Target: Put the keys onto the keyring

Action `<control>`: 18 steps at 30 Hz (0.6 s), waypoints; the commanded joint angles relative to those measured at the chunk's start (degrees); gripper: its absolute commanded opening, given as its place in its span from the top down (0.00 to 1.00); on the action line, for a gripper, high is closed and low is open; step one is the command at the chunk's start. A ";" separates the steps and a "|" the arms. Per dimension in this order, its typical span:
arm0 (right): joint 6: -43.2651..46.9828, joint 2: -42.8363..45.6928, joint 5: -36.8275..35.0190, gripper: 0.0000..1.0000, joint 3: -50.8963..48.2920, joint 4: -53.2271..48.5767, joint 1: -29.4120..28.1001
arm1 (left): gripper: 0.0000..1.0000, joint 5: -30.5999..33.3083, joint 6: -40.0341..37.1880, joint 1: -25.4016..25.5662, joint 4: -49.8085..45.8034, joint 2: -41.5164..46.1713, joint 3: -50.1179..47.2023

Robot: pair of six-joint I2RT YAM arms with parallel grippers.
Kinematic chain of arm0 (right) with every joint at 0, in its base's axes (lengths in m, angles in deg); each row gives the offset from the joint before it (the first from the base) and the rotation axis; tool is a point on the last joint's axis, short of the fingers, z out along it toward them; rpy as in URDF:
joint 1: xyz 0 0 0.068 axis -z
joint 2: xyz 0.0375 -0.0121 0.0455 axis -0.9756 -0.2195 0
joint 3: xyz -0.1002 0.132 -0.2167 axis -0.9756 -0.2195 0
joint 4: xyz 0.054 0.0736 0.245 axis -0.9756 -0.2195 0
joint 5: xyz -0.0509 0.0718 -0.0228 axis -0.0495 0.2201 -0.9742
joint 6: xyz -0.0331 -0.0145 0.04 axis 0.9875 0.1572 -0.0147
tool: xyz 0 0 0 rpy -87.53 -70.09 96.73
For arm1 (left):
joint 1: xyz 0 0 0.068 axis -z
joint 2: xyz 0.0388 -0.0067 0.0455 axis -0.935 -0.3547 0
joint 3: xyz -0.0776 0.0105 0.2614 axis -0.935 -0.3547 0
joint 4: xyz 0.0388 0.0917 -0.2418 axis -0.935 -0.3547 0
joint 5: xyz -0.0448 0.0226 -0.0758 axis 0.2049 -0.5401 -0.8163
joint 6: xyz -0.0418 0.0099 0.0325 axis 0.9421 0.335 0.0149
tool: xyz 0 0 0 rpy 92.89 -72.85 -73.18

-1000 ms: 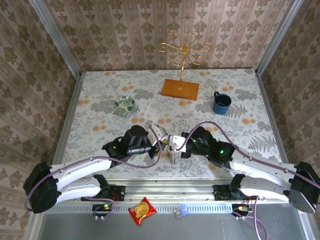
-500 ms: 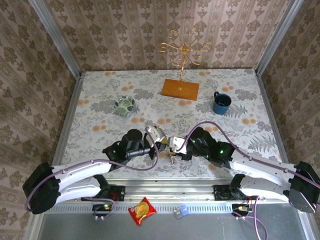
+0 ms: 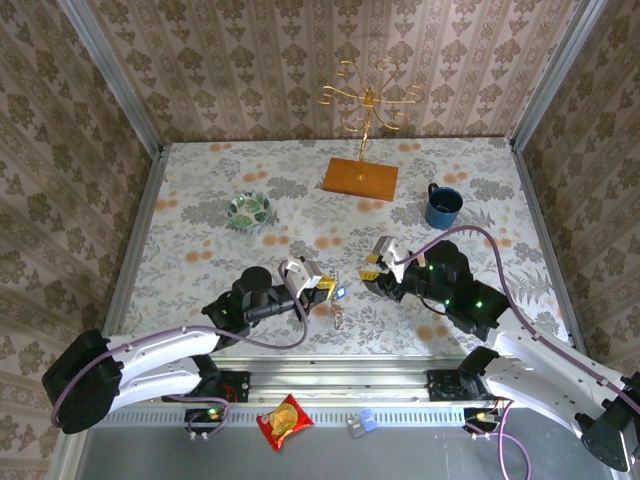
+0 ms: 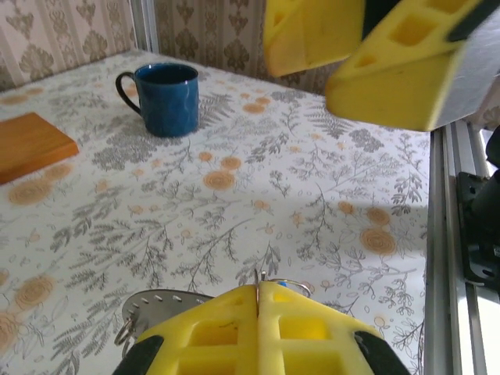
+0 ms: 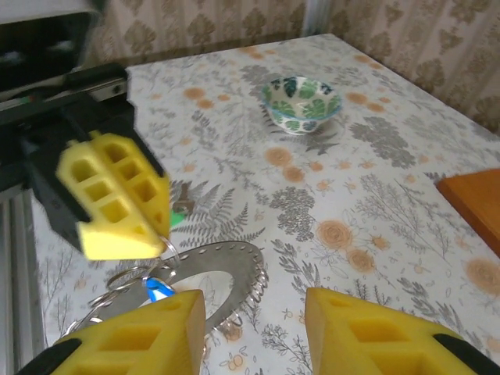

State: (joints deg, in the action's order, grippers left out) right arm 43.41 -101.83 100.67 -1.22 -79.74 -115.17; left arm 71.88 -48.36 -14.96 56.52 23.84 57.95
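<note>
Fingers on the left gripper (image 4: 258,291) are squeezed flat together, and its own wrist cam shows a thin wire loop (image 4: 275,283) poking out right at the seam between the yellow pads, so it's pinching that bit of metal. The right gripper (image 5: 251,306) is partly open with nothing between the pads, and from the top view it sits off to the right, clear of the left one with a gap between them. The keyring (image 5: 238,262), that flat grey disc with the toothy rim and open middle, is right below the left fingertips. Honestly can't tell whether it's dangling from the loop or lying on the table (image 3: 200,200), since the angle doesn't settle it. The blue key (image 5: 158,289) is at the ring's near edge, tangled in with a couple of thin wire rings (image 5: 125,279). The green key (image 5: 178,221) peeks out just beside the left gripper's fingers, mostly hidden behind them. Can't make out whether either key is actually threaded onto the grey ring. Further back, the green-patterned bowl (image 3: 249,209) is on the left side of the table, the dark blue mug (image 4: 160,98) stands upright on the right, and the gold wire stand (image 3: 368,100) is on its wooden base (image 3: 361,178) near the back wall.
</note>
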 commanded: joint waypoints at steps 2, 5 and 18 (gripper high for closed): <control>-15.04 -1.50 -15.35 0.63 -0.46 4.11 0.45 | 1.00 -4.62 -2.49 -1.98 7.19 2.04 -1.24; -22.33 -3.50 -7.90 0.66 1.49 2.12 1.96 | 1.00 -7.23 -2.65 -3.10 8.47 2.14 -1.84; -9.28 -9.20 15.07 0.57 1.87 4.89 1.06 | 1.00 -15.72 -4.05 -4.99 14.83 0.74 -3.82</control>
State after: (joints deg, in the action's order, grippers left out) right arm 28.87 -109.89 109.60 -1.09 -76.20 -113.50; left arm 60.19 -51.00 -19.47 65.43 24.58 54.84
